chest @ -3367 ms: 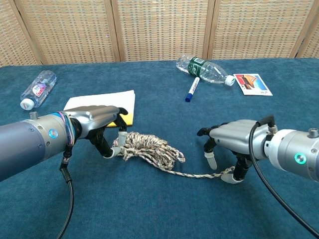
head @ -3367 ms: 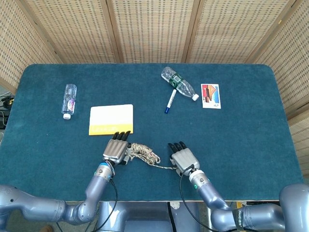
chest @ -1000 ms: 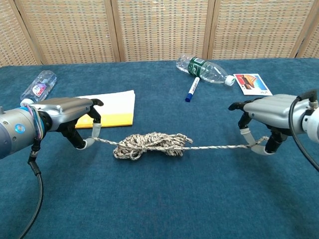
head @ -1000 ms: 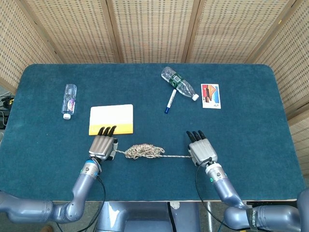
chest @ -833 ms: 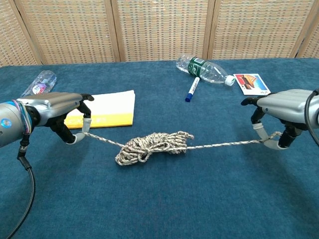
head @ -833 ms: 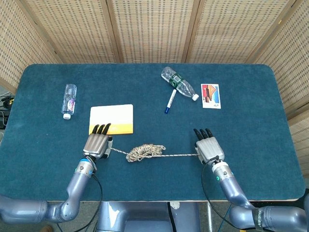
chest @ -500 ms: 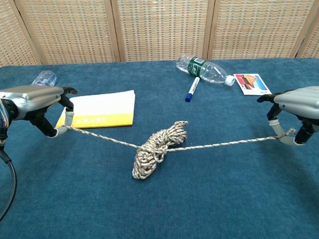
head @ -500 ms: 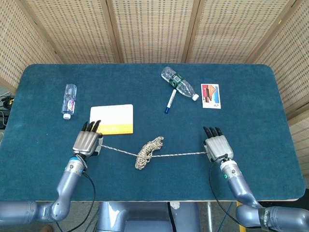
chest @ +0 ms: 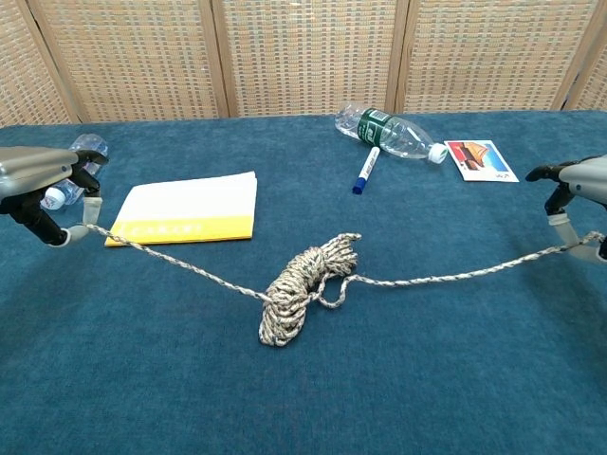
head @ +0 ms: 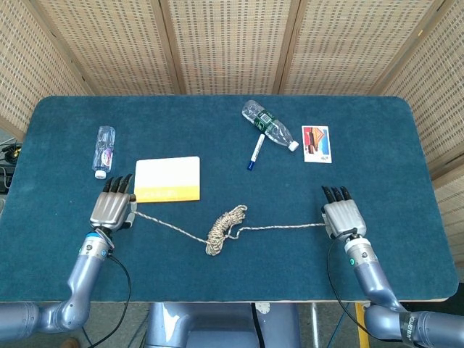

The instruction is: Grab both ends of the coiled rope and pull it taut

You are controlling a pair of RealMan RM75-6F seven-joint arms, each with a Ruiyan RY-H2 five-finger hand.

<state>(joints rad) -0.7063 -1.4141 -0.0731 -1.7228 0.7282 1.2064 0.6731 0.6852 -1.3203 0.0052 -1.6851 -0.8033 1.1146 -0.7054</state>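
A speckled rope lies across the blue table, its middle still bunched in a coil [head: 225,228] [chest: 302,284]. One strand runs left from the coil to my left hand [head: 112,211] [chest: 43,194], which pinches that end near the table's left side. The other strand sags rightward to my right hand [head: 343,219] [chest: 580,194], which pinches its end at the right edge of the chest view. Only the right strand hangs slightly slack.
A yellow-and-white notepad [head: 167,179] lies just behind the left strand. A small bottle [head: 104,151] is at the far left. A larger bottle [head: 270,125], a blue marker [head: 254,151] and a picture card [head: 317,143] lie at the back right.
Both hands have moved further apart, left going left and right going right, drawing more rope out. The coil has shrunk and stayed near the middle.
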